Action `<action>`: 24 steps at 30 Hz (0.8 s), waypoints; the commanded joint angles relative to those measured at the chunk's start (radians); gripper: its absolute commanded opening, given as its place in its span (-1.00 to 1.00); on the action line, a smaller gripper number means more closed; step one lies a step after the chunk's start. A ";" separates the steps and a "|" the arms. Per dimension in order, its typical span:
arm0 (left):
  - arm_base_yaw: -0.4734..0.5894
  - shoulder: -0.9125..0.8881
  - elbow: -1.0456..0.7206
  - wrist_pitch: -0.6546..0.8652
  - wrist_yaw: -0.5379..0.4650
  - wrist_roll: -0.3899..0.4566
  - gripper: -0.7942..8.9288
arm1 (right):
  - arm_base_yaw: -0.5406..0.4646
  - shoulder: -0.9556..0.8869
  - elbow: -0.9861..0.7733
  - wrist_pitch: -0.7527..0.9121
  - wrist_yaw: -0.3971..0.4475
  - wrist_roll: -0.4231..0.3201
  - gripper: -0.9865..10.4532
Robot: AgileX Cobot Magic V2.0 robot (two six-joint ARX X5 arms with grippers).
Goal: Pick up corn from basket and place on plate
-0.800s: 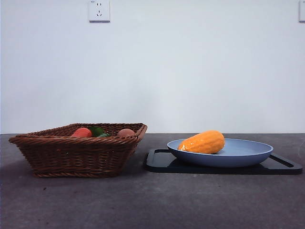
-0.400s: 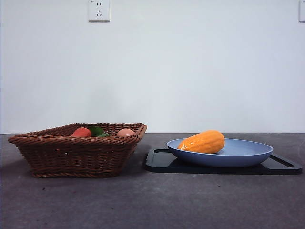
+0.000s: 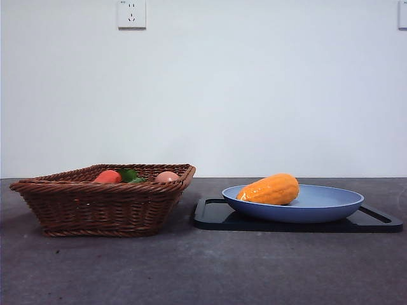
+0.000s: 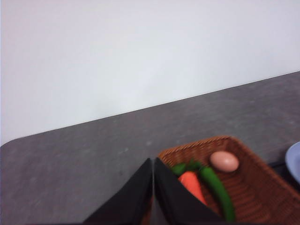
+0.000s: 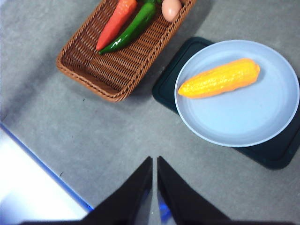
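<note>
The orange-yellow corn (image 3: 269,189) (image 5: 219,78) lies on its side on the blue plate (image 3: 331,204) (image 5: 243,119), toward the side nearer the basket. The brown wicker basket (image 3: 102,206) (image 5: 117,65) (image 4: 253,187) stands beside the plate and has no corn in it. My right gripper (image 5: 154,161) is shut and empty, high above the table in front of the plate. My left gripper (image 4: 153,164) is also shut and empty, raised near the basket's edge. Neither gripper shows in the front view.
A carrot (image 5: 116,22), a long green pepper (image 5: 133,27) and a pale egg (image 5: 171,8) lie in the basket. The plate rests on a flat black tray (image 3: 216,215) (image 5: 267,154). The table's blue front edge (image 5: 42,166) shows in the right wrist view.
</note>
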 commanded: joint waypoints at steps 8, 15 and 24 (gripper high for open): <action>0.011 -0.267 -0.370 0.102 -0.005 -0.026 -0.82 | 0.004 0.005 0.011 0.050 0.000 0.010 -0.82; 0.011 -0.401 -0.505 0.092 -0.005 -0.027 -0.82 | 0.004 0.005 0.011 0.093 0.001 0.010 -0.82; 0.011 -0.548 -0.616 -0.012 -0.004 -0.074 -0.82 | 0.004 0.005 0.011 0.158 0.000 0.010 -0.82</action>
